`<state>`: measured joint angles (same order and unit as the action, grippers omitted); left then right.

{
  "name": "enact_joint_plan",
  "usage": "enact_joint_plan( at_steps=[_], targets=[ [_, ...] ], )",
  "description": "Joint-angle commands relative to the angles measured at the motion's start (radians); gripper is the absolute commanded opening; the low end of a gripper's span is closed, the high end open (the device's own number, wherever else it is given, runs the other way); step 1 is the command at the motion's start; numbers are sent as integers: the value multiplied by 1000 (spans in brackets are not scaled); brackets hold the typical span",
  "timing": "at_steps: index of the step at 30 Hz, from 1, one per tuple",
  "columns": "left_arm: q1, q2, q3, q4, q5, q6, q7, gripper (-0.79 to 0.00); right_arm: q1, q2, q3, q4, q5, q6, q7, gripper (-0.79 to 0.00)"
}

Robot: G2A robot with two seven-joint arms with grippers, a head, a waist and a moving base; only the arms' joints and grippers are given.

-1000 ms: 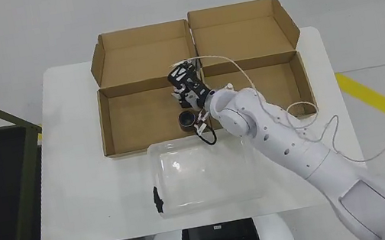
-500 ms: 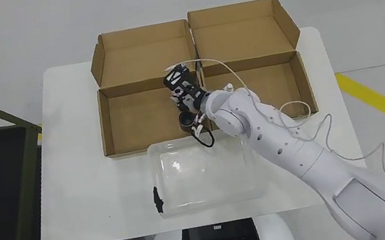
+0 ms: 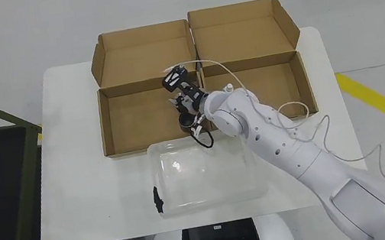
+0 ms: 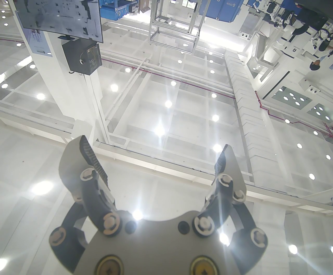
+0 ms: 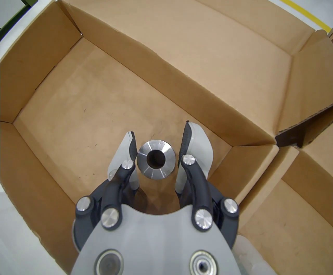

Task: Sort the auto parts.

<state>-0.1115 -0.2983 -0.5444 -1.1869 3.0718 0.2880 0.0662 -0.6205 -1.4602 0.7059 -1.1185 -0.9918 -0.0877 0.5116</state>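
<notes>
You are working at a white desk [image 3: 86, 177] on a grey floor. From above, the right claw [image 3: 178, 84] hangs over one open cardboard box [image 3: 130, 119], near the side wall it shares with the second cardboard box [image 3: 280, 87]. That second box lies just beside the claw, on the arm's side. A clear plastic bin [image 3: 202, 173] sits back along the arm from the claw, touching the near walls of both boxes. You cannot tell the spread of the fingers from up here.

The left wrist view gives you the hall ceiling [image 4: 182, 104] with its rows of lamps and a dark screen [image 4: 59, 18] hanging from it. The left claw [image 4: 154, 142] points up at them, its fingers spread wide with nothing between them.

In the right wrist view the right claw [image 5: 159, 129] is above the open cardboard box [image 5: 78, 104]. Its fingers stand apart around the metal part [image 5: 156, 169], a shiny sleeve with a cone-shaped face and a round bore turned toward the camera. One pad [image 5: 133, 145] is at the sleeve's rim; you cannot tell whether it touches. The other pad [image 5: 183, 140] shows a narrow gap. The sleeve lies between the fingers, close to the box's corner beside the second cardboard box [image 5: 299, 208].
</notes>
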Motion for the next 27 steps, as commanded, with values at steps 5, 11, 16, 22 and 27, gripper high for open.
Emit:
enact_joint_plan(
  at_steps=[5, 11, 16, 22, 27],
  targets=[
    [0, 0, 0, 0, 0, 0, 0, 0, -28, 6, 29, -67, -33, -4, -38, -456],
    [0, 0, 0, 0, 0, 0, 0, 0, -85, 27, 88, -202, -78, -32, -60, -443],
    [0, 0, 0, 0, 0, 0, 0, 0, -160, 55, 160, -354, -123, -106, -79, -428],
    [0, 0, 0, 0, 0, 0, 0, 0, -266, 92, 258, -528, -168, -220, -82, -403],
    [0, 0, 0, 0, 0, 0, 0, 0, -372, 123, 362, -634, -216, -308, -135, -329]
  ],
)
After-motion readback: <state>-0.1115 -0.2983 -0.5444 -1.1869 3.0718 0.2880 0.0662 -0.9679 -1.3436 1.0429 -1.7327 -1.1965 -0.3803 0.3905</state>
